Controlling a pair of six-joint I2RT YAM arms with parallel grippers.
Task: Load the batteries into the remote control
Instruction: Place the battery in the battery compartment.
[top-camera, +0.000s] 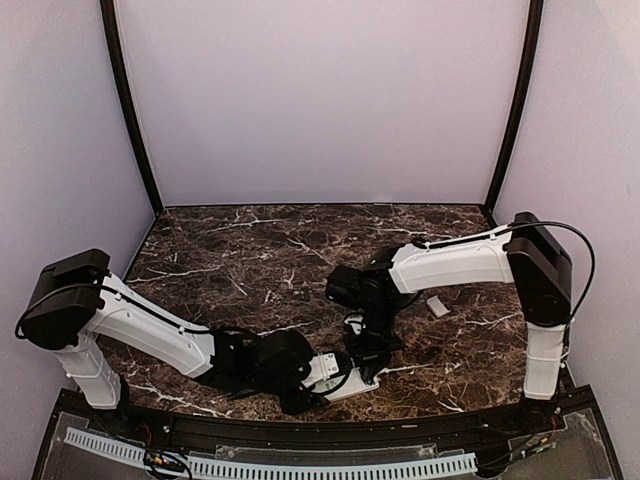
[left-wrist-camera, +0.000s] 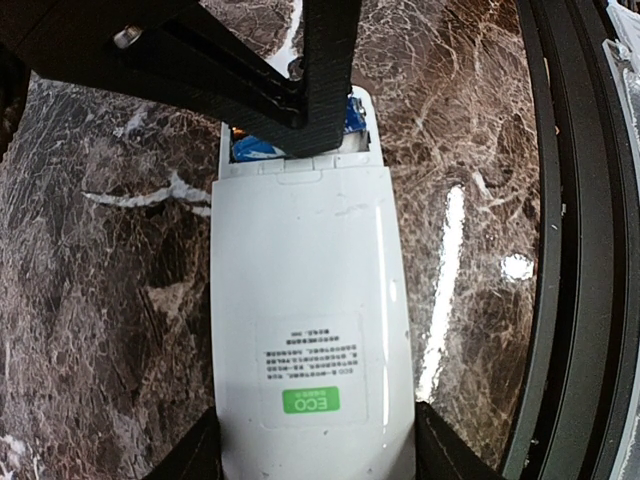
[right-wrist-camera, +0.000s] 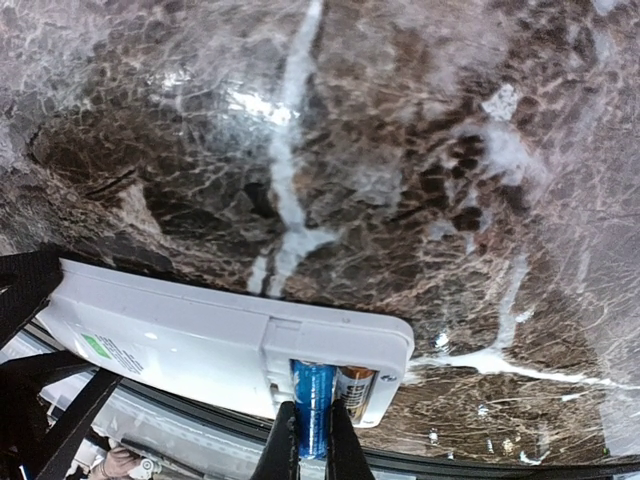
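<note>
My left hand (left-wrist-camera: 315, 455), half open, clamps the white remote control (left-wrist-camera: 300, 300), back up with a green label (left-wrist-camera: 311, 400), near the table's (right-wrist-camera: 400, 150) front edge. My right hand (right-wrist-camera: 310, 455), nearly closed, pinches a slim blue battery (right-wrist-camera: 312, 400) in the open compartment (right-wrist-camera: 383, 388).

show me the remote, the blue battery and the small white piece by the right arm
remote control (left-wrist-camera: 305, 300): left wrist view, middle of its white back
blue battery (right-wrist-camera: 312, 392): right wrist view, its exposed side
small white piece (top-camera: 437, 306): top view, its middle
</note>
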